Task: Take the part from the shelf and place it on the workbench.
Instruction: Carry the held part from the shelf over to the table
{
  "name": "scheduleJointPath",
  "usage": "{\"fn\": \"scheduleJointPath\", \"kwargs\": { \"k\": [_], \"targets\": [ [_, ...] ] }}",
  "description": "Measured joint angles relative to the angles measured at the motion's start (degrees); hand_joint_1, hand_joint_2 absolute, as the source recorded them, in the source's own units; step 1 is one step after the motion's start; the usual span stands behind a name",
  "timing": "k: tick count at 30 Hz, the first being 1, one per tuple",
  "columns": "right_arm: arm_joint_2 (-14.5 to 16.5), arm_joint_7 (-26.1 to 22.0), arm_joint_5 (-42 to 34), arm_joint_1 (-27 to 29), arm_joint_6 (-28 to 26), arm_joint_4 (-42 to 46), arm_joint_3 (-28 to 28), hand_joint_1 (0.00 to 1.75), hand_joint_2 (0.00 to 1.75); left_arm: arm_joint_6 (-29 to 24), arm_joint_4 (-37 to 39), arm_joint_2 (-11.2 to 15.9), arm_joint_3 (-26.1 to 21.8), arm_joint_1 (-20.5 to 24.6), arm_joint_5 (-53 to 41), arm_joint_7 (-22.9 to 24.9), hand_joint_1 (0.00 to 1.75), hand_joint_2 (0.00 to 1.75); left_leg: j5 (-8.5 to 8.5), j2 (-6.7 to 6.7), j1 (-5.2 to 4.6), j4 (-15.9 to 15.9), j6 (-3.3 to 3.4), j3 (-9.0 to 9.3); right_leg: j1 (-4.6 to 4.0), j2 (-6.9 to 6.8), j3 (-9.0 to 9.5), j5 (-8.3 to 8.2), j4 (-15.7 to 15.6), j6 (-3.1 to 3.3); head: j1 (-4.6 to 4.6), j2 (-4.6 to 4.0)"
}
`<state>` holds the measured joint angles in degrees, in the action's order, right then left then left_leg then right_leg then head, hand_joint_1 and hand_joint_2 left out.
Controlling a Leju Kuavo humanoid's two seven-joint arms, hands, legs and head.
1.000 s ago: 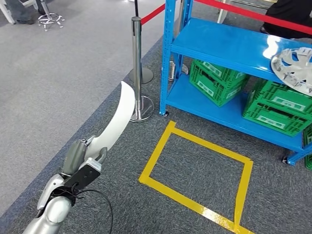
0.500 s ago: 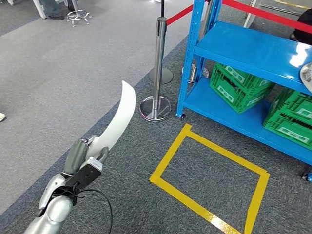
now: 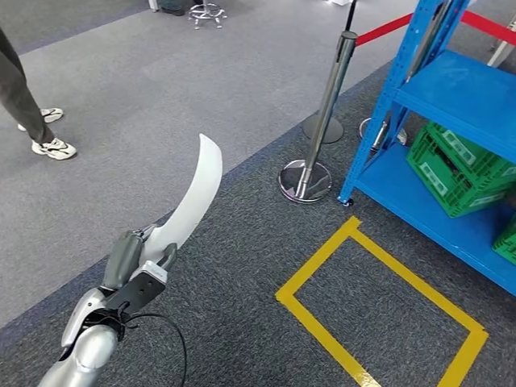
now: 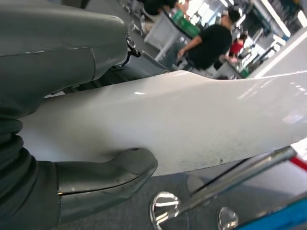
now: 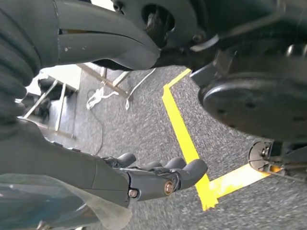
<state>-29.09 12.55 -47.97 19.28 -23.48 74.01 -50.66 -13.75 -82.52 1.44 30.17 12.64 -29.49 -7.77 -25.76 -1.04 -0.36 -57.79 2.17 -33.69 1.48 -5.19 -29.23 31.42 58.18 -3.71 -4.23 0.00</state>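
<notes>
- Grey carpet [image 3: 110,97], blue shelf [image 3: 462,97] at right
- Left hand [image 3: 131,262] grips white curved part [image 3: 192,197] at its base; looks light, stiff, glossy, likely slippery
- Right hand [image 5: 152,175] hangs, fingers extended, holding nothing

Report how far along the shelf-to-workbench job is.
Done: the white curved part is off the blue shelf and gripped by the left robot hand; the left wrist view shows its fingers wrapped around it. In hand: carrying it above the grey carpet, beside the yellow floor marking. Left: setting it on the workbench. The right robot hand holds nothing.
</notes>
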Motion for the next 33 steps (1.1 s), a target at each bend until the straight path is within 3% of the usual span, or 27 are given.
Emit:
{"fn": "scheduleJointPath", "kwargs": {
  "k": [1, 3, 4, 5, 6, 7, 9, 11, 13, 14, 16, 18, 20, 21, 22, 24, 26, 28, 29, 31, 33],
  "targets": [
    [0.0, 0.0, 0.0, 0.0, 0.0, 0.0, 0.0, 0.0, 1.75, 0.0, 0.0, 0.0, 0.0, 0.1, 0.0, 0.0, 1.75, 1.75, 0.17, 0.53, 0.11, 0.3, 0.37, 0.17, 0.07, 1.65, -1.18, 1.53, 2.5, -0.08, -0.17, 0.0],
    [0.0, 0.0, 0.0, 0.0, 0.0, 0.0, 0.0, 0.0, 1.75, 0.0, 0.0, -0.1, 0.0, 0.0, 0.0, 0.0, 1.75, 1.75, 0.21, 1.65, -0.07, 0.3, 0.76, 0.13, 0.06, 4.54, -5.21, 5.13, 10.6, 0.0, -0.4, 0.0],
    [0.0, 0.0, 0.0, 0.1, 0.0, 0.0, 0.0, 0.0, 1.75, 0.0, 0.0, -0.1, 0.0, -0.1, 0.0, 0.0, 1.75, 1.75, 0.19, 2.3, -0.2, 0.3, 0.82, 0.12, 0.0, 4.98, -7.19, 6.11, 14.0, 0.04, -0.46, 0.0],
    [0.0, 0.1, 0.0, 0.1, 0.0, 0.0, 0.0, 0.0, 1.75, 0.0, 0.0, -0.1, 0.0, -0.2, 0.0, 0.0, 1.75, 1.75, 0.17, 2.99, -0.31, 0.3, 0.85, 0.14, -0.08, 5.12, -8.38, 5.95, 15.7, 0.13, -0.46, 0.0],
    [0.0, 0.1, 0.0, 0.1, 0.0, 0.0, 0.0, 0.0, 1.75, 0.0, 0.0, -0.1, 0.0, -0.2, 0.0, 0.0, 1.75, 1.75, 0.16, 3.74, -0.38, 0.2, 0.85, 0.18, -0.15, 5.23, -8.42, 4.5, 14.8, 0.23, -0.46, 0.0],
    [0.0, 0.1, 0.0, 0.1, 0.0, 0.0, 0.0, 0.0, 1.75, 0.0, 0.0, -0.2, 0.0, -0.3, 0.0, 0.0, 1.75, 1.75, 0.13, 4.49, -0.4, 0.1, 0.81, 0.24, -0.19, 5.62, -7.42, 2.16, 11.7, 0.37, -0.46, 0.0],
    [0.0, 0.1, 0.0, 0.2, 0.0, 0.0, 0.0, 0.0, 1.75, 0.0, 0.0, -0.2, 0.0, -0.2, 0.0, 0.0, 1.75, 1.75, -0.07, 5.94, -0.44, -0.4, 0.56, 0.13, -0.03, 8.05, -4.24, -1.76, 3.8, 0.7, -0.44, 0.0],
    [0.0, 0.0, 0.0, 0.2, 0.0, 0.0, 0.0, 0.0, 1.75, 0.0, 0.0, -0.2, 0.0, -0.2, 0.0, 0.0, 1.75, 1.75, -0.11, 7.23, -0.38, -0.8, 0.02, -0.39, 0.06, 9.81, -2.36, -2.52, 0.0, 0.96, -0.41, 0.0],
    [0.0, 0.0, 0.0, 0.1, 0.0, 0.0, 0.0, 0.0, 1.75, 0.0, 0.0, -0.2, 0.0, -0.2, 0.0, 0.0, 1.75, 1.75, 0.14, 8.57, -0.19, -0.9, -0.63, -0.87, -0.03, 8.96, -1.92, -2.43, -0.3, 1.27, -0.4, 0.0],
    [0.0, 0.1, 0.0, 0.1, 0.0, 0.0, 0.0, 0.0, 1.75, 0.0, 0.0, -0.2, 0.0, -0.2, 0.0, 0.0, 1.75, 1.75, 0.0, 8.47, -0.19, -1.2, -0.93, -1.07, 0.0, 8.24, -1.77, -2.54, -0.5, 1.52, -0.38, 0.0],
    [0.0, 0.0, 0.0, 0.1, 0.0, 0.1, 0.0, 0.0, 1.75, 0.0, 0.0, -0.1, 0.0, -0.2, 0.0, 0.0, 1.75, 1.75, -1.92, 6.0, -0.28, -4.3, -1.55, -2.5, 0.17, 6.69, -1.37, -2.63, -0.8, 2.08, 0.0, 0.0],
    [0.0, 0.0, 0.0, 0.2, 0.0, 0.1, 0.0, 0.0, 1.75, 0.0, 0.0, -0.1, 0.0, -0.1, 0.0, 0.0, 1.75, 1.75, -5.55, 2.73, -0.03, -11.7, -2.17, -5.97, 0.03, 5.08, -1.14, -2.45, -0.9, 2.45, 0.35, 0.0],
    [0.0, 0.0, 0.0, 0.4, 0.0, 0.1, 0.0, 0.0, 1.75, 0.0, 0.0, -0.1, 0.1, -0.3, 0.0, 0.0, 1.75, 1.75, -7.24, 1.77, 0.38, -17.4, -2.54, -8.72, -0.06, 3.45, -1.02, -2.26, -0.8, 2.5, 0.35, 0.0],
    [0.0, 0.0, 0.0, 0.4, 0.0, 0.1, 0.0, 0.0, 1.75, 0.0, 0.0, 0.0, 0.1, -0.3, 0.0, 0.0, 1.75, 1.75, -6.49, 1.61, 0.52, -17.2, -2.62, -8.64, -0.07, 2.69, -0.91, -2.15, -0.8, 2.44, 0.36, 0.0],
    [0.0, 0.0, 0.0, 0.4, 0.0, 0.1, 0.0, 0.0, 1.75, 0.0, 0.0, 0.0, 0.1, -0.4, 0.0, 0.0, 1.75, 1.75, -4.76, 1.32, 0.59, -14.7, -2.58, -7.34, -0.07, 1.97, -0.71, -2.01, -0.8, 2.35, 0.36, 0.0],
    [0.0, 0.0, 0.0, 0.3, 0.0, 0.1, 0.0, 0.0, 1.75, 0.0, 0.0, 0.0, 0.1, -0.3, 0.0, 0.0, 1.75, 1.75, -1.25, -0.75, 0.26, -6.5, -2.15, -3.05, -0.18, 0.64, -0.15, -1.59, -0.8, 1.97, 0.37, 0.0],
    [0.0, 0.0, 0.0, 0.4, 0.0, 0.1, 0.0, 0.0, 1.75, 0.0, 0.0, 0.0, 0.1, -0.2, 0.0, 0.0, 1.75, 1.75, -0.24, -2.49, -0.31, -1.7, -1.44, -0.65, -0.39, -0.54, 0.21, -1.17, -0.9, 1.34, 0.33, 0.0],
    [0.0, 0.0, 0.0, 0.2, 0.0, 0.1, 0.0, 0.0, 1.75, 0.0, 0.0, 0.0, 0.0, -0.1, 0.0, 0.0, 1.75, 1.75, -0.45, -1.81, -0.61, -1.1, -0.73, -0.68, -0.46, -1.77, 0.54, -0.99, -1.1, 0.68, 0.27, 0.0],
    [0.0, 0.0, 0.0, 0.1, 0.0, 0.1, 0.0, 0.0, 1.75, 0.0, -0.1, 0.0, 0.0, -0.2, 0.0, 0.0, 1.75, 1.75, -0.32, -1.19, -0.54, -0.8, -0.38, -0.58, -0.36, -1.68, 0.66, -0.75, -1.1, 0.36, 0.18, 0.0],
    [0.0, 0.0, 0.0, -0.1, 0.0, 0.1, 0.0, 0.0, 1.75, 0.0, -0.1, 0.0, 0.0, -0.1, 0.0, 0.0, 1.75, 1.75, 0.02, -0.03, -0.27, -0.2, 0.41, -0.24, -0.17, 0.94, -0.31, 1.0, 1.3, 0.01, 0.0, 0.0],
    [0.0, 0.0, 0.0, 0.0, 0.0, 0.1, 0.0, 0.0, 1.75, 0.0, -0.1, -0.1, 0.0, 0.0, 0.0, 0.0, 1.75, 1.75, 0.12, 1.09, -0.19, 0.0, 0.89, -0.07, -0.13, 4.26, -4.01, 4.39, 8.4, 0.01, -0.31, 0.0]
  ]
}}
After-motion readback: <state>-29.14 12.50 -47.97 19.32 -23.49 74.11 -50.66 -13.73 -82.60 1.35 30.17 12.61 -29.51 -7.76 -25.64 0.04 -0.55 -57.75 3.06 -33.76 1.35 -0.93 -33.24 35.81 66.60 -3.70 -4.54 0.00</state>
